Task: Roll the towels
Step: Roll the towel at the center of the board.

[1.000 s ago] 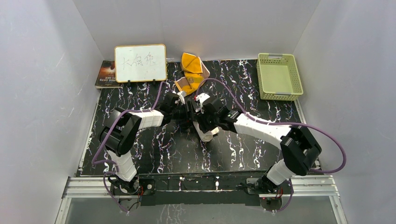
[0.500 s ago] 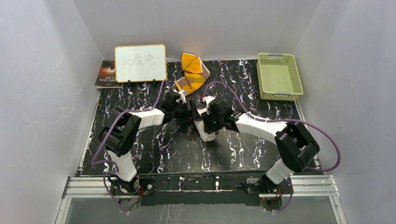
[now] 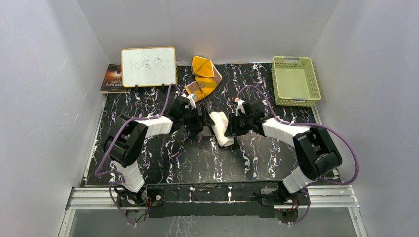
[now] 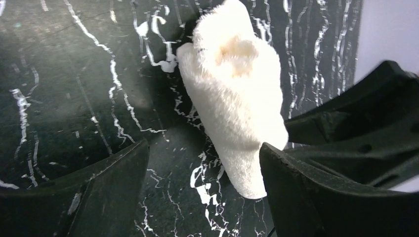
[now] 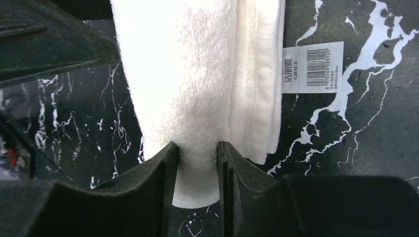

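Right wrist view: right end effector [image 5: 196, 145] pinches the white towel [image 5: 197, 64], a soft, light roll lying well in front of the whiteboard [image 3: 148, 66]; left end effector [image 4: 202, 148] gapes open. I'd grab mid-roll, else layers probably unwind.

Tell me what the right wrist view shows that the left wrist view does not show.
Only the right wrist view shows the right gripper pinching the cream-white towel, and a barcode label beside its layered edge. Only the left wrist view shows the left gripper open around the towel, and the towel's rounded end. Both show the towel lying on the black marbled table.
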Available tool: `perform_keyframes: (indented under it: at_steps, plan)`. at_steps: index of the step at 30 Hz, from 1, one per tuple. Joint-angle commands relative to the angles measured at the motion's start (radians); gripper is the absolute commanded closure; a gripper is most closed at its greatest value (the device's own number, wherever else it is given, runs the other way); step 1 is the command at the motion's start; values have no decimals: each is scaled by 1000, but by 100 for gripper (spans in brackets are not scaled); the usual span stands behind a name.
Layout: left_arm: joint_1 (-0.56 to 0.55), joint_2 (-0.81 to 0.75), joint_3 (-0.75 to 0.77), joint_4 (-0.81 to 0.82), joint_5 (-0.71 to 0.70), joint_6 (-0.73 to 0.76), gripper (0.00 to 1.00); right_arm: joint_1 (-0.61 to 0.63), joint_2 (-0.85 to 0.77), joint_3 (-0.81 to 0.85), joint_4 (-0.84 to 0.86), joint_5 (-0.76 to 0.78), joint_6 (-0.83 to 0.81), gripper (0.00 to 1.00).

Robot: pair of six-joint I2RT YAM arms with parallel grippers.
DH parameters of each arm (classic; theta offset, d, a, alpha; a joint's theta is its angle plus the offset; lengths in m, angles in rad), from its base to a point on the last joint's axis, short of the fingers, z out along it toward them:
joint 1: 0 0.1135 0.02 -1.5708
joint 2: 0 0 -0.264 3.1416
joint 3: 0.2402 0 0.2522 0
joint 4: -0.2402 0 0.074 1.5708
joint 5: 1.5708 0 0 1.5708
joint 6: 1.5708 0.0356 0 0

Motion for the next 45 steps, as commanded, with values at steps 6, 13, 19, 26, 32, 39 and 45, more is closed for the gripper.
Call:
perform_keyframes:
  at_steps: [6, 13, 19, 26, 32, 39, 45]
  plan:
    - [-2, -10, -83, 359, 161, -72, 20, -134, 53, -66, 129, -295, 78, 71]
    - [-4, 82, -41, 410, 189, -93, 20, -147, 113, -79, 182, -409, 129, 73]
    - [-6, 176, -2, 380, 191, -47, 21, -149, 130, -77, 188, -438, 135, 73]
    - [-6, 248, 12, 503, 253, -51, 22, -152, 144, -62, 171, -454, 123, 73]
    - [-7, 291, 11, 581, 293, -66, 45, -153, 148, -46, 156, -467, 116, 73]
    - [-6, 221, -1, 447, 215, 8, 65, -151, 63, 27, 15, -341, 35, 60]
    - [-6, 81, -3, 144, -10, 80, 64, -78, -137, 110, -128, 80, -42, 56]
